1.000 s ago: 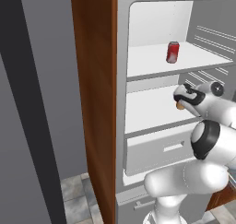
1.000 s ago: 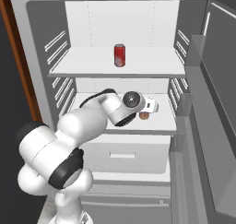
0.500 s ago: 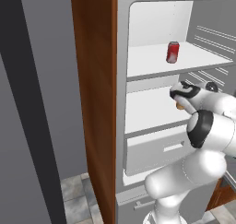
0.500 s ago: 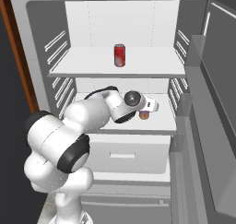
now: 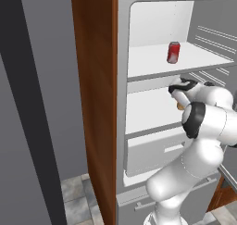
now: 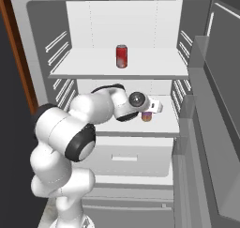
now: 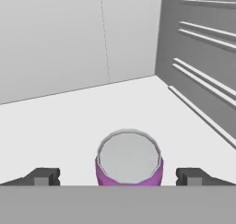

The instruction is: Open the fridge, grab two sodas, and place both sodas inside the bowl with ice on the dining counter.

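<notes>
The fridge [image 5: 157, 20] [image 6: 136, 20] stands open, its white shelves in plain sight. A red soda [image 5: 173, 52] [image 6: 121, 56] stands upright on the upper shelf. On the middle shelf the purple soda [image 6: 147, 116] [image 7: 129, 158] stands upright, mostly hidden behind my hand in the base views. My gripper [image 7: 117, 177] [image 6: 150, 110] [image 5: 179, 95] is open just above and behind this can. One fingertip [image 7: 44, 177] is wide on each side and neither touches it. The bowl and the dining counter are out of view.
The open fridge door [image 6: 220, 81] with its shelves stands close on the right. A brown wooden cabinet side [image 5: 95, 80] borders the fridge on the left. Below the middle shelf sits a white drawer [image 6: 124, 156] [image 5: 157, 150]. Rails line the fridge's right inner wall [image 7: 203, 57].
My elbow has swung up and forward and the hand has edged slightly further into the middle shelf, towards the purple soda. The jaws stay open. Both cans stand where they were.
</notes>
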Robot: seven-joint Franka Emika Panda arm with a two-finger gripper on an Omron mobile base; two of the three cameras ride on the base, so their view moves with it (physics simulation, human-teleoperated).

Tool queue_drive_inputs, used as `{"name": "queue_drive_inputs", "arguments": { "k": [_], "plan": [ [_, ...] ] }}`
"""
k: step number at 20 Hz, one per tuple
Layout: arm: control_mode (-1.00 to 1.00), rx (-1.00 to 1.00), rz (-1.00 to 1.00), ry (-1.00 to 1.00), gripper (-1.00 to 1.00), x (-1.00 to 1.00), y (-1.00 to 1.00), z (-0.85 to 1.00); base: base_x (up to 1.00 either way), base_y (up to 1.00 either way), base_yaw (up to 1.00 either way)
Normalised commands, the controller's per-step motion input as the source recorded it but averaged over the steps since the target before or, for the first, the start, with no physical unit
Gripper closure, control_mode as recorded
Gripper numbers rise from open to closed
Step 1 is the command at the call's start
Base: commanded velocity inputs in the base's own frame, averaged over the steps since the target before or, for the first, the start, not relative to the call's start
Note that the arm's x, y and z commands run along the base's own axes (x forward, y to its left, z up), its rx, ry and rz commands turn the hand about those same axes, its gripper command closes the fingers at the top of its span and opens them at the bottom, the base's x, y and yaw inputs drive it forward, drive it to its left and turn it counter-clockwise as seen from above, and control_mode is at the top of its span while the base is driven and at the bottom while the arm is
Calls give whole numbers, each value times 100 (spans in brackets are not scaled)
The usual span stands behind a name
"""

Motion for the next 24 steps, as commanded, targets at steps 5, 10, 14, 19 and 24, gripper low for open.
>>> {"name": "queue_drive_inputs", "arguments": {
  "k": [5, 10, 14, 19, 24],
  "plan": [
    [-100, 0, 0, 0, -100, 19, -9, -19, 0, 0, 0],
    [-100, 0, 0, 0, -100, 11, -2, -17, 0, 0, 0],
    [-100, 0, 0, 0, -100, 10, -2, -25, 0, 0, 0],
    [-100, 0, 0, 0, -100, 12, -1, -22, 0, 0, 0],
    [-100, 0, 0, 0, 100, 7, -1, -22, 0, 0, 0]
  ]
}}
